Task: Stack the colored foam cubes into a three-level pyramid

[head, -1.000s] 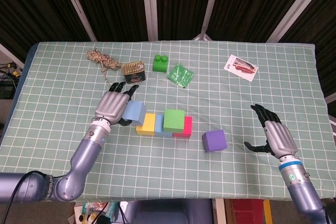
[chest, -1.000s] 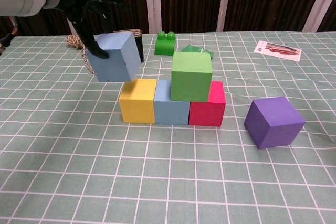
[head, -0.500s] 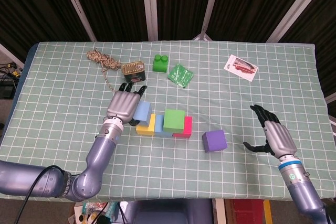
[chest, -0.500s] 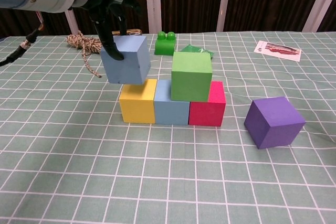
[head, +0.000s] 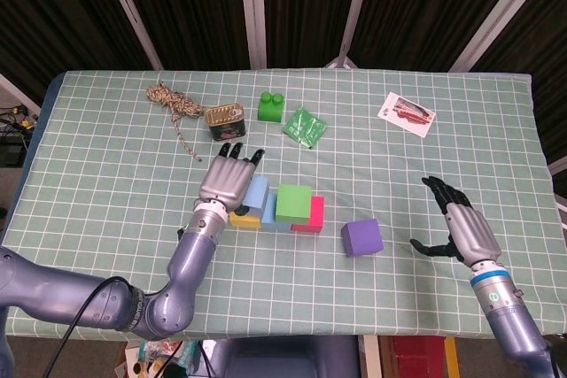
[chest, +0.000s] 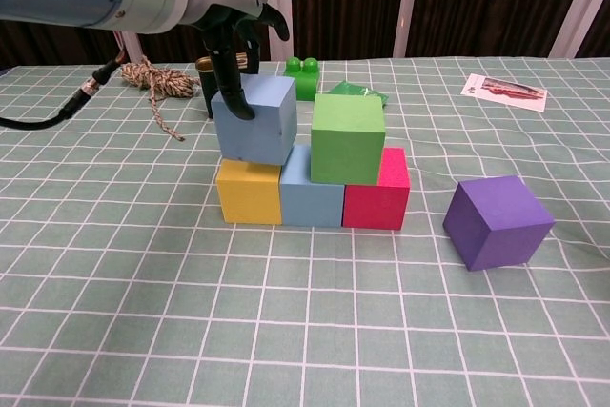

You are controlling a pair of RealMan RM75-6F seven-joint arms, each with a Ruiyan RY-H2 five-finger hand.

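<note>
The bottom row is done: yellow cube (chest: 249, 192), blue cube (chest: 312, 190) and pink cube (chest: 378, 190) sit side by side on the desk (chest: 143, 331). The green cube (chest: 347, 138) sits on top. The left robot hand (chest: 233, 35) grips a light blue cube (chest: 254, 119), setting it beside the green one. The purple cube (chest: 498, 221) waits nearby for the top. The right robot hand (head: 461, 227) is open and empty.

The counter (head: 106, 165) is covered with a pale green cloth with a white grid. Toward its far edge, on the left side, lies a coil of twisted rope (head: 170, 100) with one loose end that runs toward the near side. Just beside the rope is a small tin can (head: 225, 117) with a dark label. Near the can stands a green toy brick (head: 271, 107), and next to it lies a crumpled green packet (head: 304, 126). Toward the far right corner lies a printed card (head: 407, 113), well apart from the others.
</note>
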